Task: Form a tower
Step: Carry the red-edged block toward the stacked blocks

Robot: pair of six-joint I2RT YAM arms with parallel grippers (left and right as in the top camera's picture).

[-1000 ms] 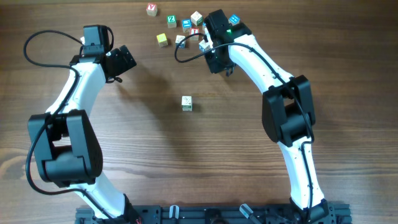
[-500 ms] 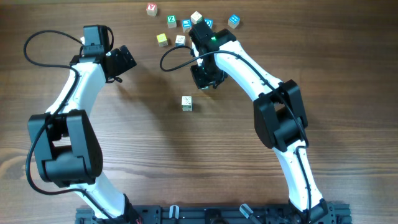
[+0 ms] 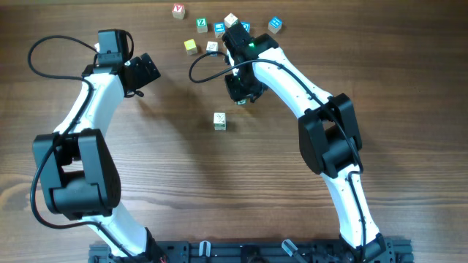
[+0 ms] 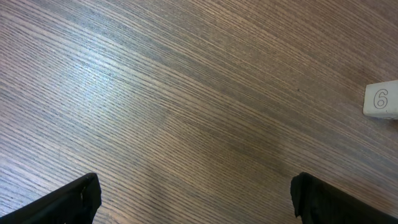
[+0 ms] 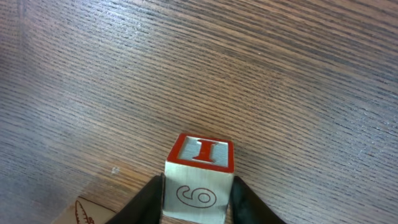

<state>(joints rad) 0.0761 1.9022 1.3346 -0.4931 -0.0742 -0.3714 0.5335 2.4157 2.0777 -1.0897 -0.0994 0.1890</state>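
Overhead: the tower (image 3: 219, 121) is seen end-on, its long axis judged vertical, standing alone on the desk (image 3: 409, 58). It lies near the right gripper (image 3: 240, 95), at 7 o'clock from it. The left gripper (image 3: 148, 68) is well apart, with the tower at 4 o'clock; the right arm is nearer. Loose cubes (image 3: 201, 23) are clustered at 12 o'clock. Left wrist: the gripper is released, fingers spread wide and nothing between them; a pale face marked 6 (image 4: 380, 99) is cut by the 3 o'clock edge, its identity not told. Right wrist: the red-lettered cube (image 5: 200, 168) is between the part-open fingers, not yet grasped. A printed pale corner (image 5: 84, 211) shows at 8 o'clock, judged likely the tower's top.
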